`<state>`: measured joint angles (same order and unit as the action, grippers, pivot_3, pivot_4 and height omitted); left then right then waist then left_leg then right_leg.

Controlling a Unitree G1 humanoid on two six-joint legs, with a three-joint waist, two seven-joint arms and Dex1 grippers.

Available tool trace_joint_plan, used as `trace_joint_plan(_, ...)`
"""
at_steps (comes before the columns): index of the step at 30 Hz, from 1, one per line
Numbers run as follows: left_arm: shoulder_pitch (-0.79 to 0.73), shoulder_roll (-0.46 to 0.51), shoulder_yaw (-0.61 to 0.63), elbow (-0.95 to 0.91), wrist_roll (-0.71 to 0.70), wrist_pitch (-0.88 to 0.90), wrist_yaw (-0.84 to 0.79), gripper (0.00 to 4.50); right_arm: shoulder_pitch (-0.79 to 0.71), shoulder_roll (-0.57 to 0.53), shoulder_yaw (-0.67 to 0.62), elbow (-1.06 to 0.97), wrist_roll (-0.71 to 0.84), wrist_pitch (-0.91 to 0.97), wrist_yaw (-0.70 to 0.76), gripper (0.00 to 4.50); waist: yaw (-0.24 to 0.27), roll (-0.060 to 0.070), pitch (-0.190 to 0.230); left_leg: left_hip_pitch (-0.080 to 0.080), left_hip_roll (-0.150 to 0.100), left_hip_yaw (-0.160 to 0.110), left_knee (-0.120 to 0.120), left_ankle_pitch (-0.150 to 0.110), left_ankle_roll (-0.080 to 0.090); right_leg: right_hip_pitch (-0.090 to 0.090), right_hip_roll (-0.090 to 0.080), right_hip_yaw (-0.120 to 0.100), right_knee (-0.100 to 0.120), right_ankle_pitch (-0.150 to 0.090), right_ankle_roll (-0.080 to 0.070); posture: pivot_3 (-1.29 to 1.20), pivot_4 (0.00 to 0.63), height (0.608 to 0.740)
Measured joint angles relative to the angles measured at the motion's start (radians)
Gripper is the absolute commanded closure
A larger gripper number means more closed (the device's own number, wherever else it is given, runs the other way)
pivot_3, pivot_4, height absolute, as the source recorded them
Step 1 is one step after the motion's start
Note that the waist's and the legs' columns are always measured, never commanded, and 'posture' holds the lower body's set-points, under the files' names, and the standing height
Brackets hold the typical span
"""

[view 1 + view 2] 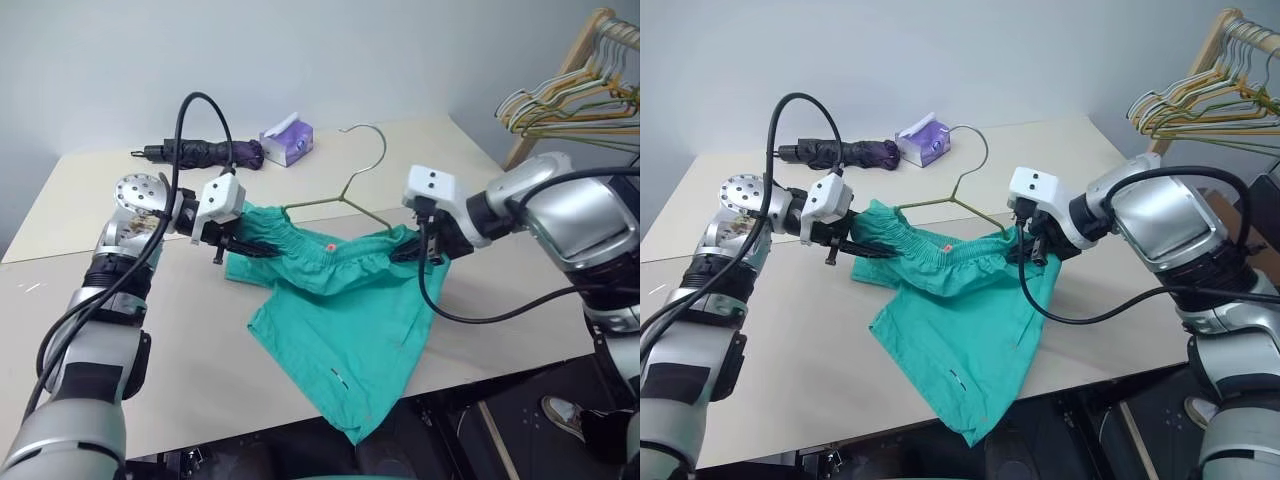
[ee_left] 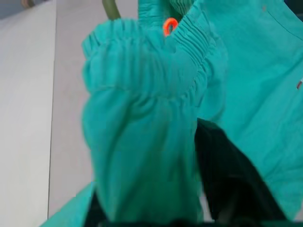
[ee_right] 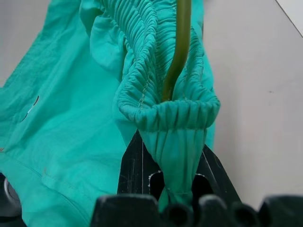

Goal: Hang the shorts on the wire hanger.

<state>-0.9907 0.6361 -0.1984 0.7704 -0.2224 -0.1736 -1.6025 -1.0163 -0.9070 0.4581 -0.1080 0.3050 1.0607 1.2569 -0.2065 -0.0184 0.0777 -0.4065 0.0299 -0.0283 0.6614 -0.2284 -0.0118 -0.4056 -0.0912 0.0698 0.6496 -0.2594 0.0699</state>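
Pale surface against a plain grey wall

A wooden rack (image 1: 572,75) of bunched hangers (image 1: 570,100) is seen at the right; dark floor (image 1: 520,420) is visible below the surface (image 1: 80,200).

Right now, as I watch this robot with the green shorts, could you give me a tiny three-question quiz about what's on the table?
1. True or false: the wire hanger runs inside the waistband of the shorts.
2. What does the right gripper pinch? A) the hanger's hook B) a waistband end C) the umbrella
3. Fill in: beside the dark folded umbrella sits a purple ____.

Key: 1 true; 2 B; 3 tissue pack.
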Motion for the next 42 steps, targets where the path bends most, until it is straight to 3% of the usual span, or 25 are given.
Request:
trace_joint_plan(5, -0.087, 0.011, 0.051, 0.143, 0.049, -0.068, 0.089, 0.06, 0.085, -0.052, -0.098, -0.094, 0.052, 0.061, -0.028, 4.45, -0.002, 0.000, 0.000, 0.000, 0.000, 0.000, 0.000, 0.000, 0.000, 0.000, 0.000, 0.000, 0.000, 0.000, 0.000, -0.16, 0.033, 0.740)
trace_joint_plan(6, -0.108, 0.023, 0.068, 0.178, 0.062, -0.082, 0.125, 0.02, 0.117, -0.066, -0.127, -0.121, 0.067, 0.082, -0.040, 4.45, -0.002, 0.000, 0.000, 0.000, 0.000, 0.000, 0.000, 0.000, 0.000, 0.000, 0.000, 0.000, 0.000, 0.000, 0.000, -0.16, 0.035, 0.740)
trace_joint_plan(10, -0.150, 0.042, 0.151, 0.244, 0.065, -0.098, 0.276, 0.02, 0.230, -0.094, -0.244, -0.212, 0.129, 0.186, -0.104, 4.45, 0.000, 0.000, 0.000, 0.000, 0.000, -0.001, 0.000, 0.000, 0.000, 0.001, -0.001, 0.000, 0.000, 0.000, 0.000, -0.16, 0.043, 0.740)
trace_joint_plan(13, -0.151, 0.028, 0.214, 0.212, 0.029, -0.001, 0.318, 0.02, 0.317, -0.084, -0.363, -0.291, 0.171, 0.305, -0.184, 4.45, 0.003, 0.000, 0.000, 0.000, 0.000, -0.001, 0.000, 0.000, 0.000, 0.001, -0.001, 0.000, 0.000, 0.000, 0.000, -0.16, 0.047, 0.740)
trace_joint_plan(16, -0.111, -0.007, 0.265, 0.049, -0.062, 0.155, 0.331, 0.02, 0.395, -0.042, -0.473, -0.347, 0.182, 0.422, -0.273, 4.45, 0.009, 0.000, 0.000, 0.000, -0.001, -0.001, 0.000, 0.000, 0.000, 0.002, -0.001, -0.001, 0.000, 0.000, 0.000, -0.18, 0.058, 0.740)
trace_joint_plan(21, 0.091, -0.102, 0.321, -0.499, -0.350, 0.637, 0.474, 0.02, 0.619, 0.043, -0.690, -0.462, 0.208, 0.546, -0.451, 4.45, 0.017, 0.000, 0.000, -0.001, -0.001, -0.002, 0.001, 0.000, 0.000, 0.002, -0.001, 0.000, 0.006, 0.000, 0.001, -0.21, 0.067, 0.740)
trace_joint_plan(27, 0.179, -0.220, 0.335, -0.843, -0.550, 0.872, 0.661, 0.02, 0.842, 0.130, -0.883, -0.527, 0.265, 0.546, -0.656, 4.45, 0.022, 0.000, 0.000, 0.008, -0.001, -0.001, 0.002, 0.000, 0.000, 0.012, 0.000, 0.001, -0.001, 0.000, 0.001, -0.27, 0.059, 0.740)
trace_joint_plan(32, 0.217, -0.266, 0.349, -0.965, -0.639, 0.896, 0.729, 0.02, 0.962, 0.144, -1.055, -0.525, 0.330, 0.546, -0.831, 4.45, 0.001, 0.003, -0.002, 0.015, -0.001, 0.001, -0.001, -0.001, 0.000, 0.019, 0.000, 0.002, -0.004, -0.002, 0.003, -0.30, 0.038, 0.740)
trace_joint_plan(35, 0.214, -0.266, 0.349, -0.968, -0.644, 0.882, 0.725, 0.02, 1.000, 0.098, -1.158, -0.506, 0.419, 0.546, -0.907, 4.45, -0.016, 0.004, -0.003, 0.015, -0.001, 0.001, -0.001, -0.001, 0.000, 0.019, 0.001, 0.002, -0.005, -0.001, 0.002, -0.31, 0.033, 0.740)
trace_joint_plan(39, 0.193, -0.254, 0.349, -0.929, -0.636, 0.840, 0.704, 0.02, 0.988, 0.055, -1.244, -0.430, 0.545, 0.546, -1.045, 4.45, -0.049, 0.004, -0.003, 0.016, -0.001, 0.001, -0.001, -0.001, 0.000, 0.021, 0.001, 0.003, -0.006, -0.001, 0.002, -0.32, 0.028, 0.740)
trace_joint_plan(42, 0.177, -0.249, 0.345, -0.893, -0.615, 0.812, 0.689, 0.02, 0.897, 0.056, -1.262, -0.315, 0.579, 0.546, -1.203, 4.45, -0.075, 0.005, -0.004, 0.016, -0.001, 0.003, -0.001, -0.001, 0.000, 0.021, 0.000, 0.004, -0.008, -0.001, 0.002, -0.32, 0.023, 0.740)
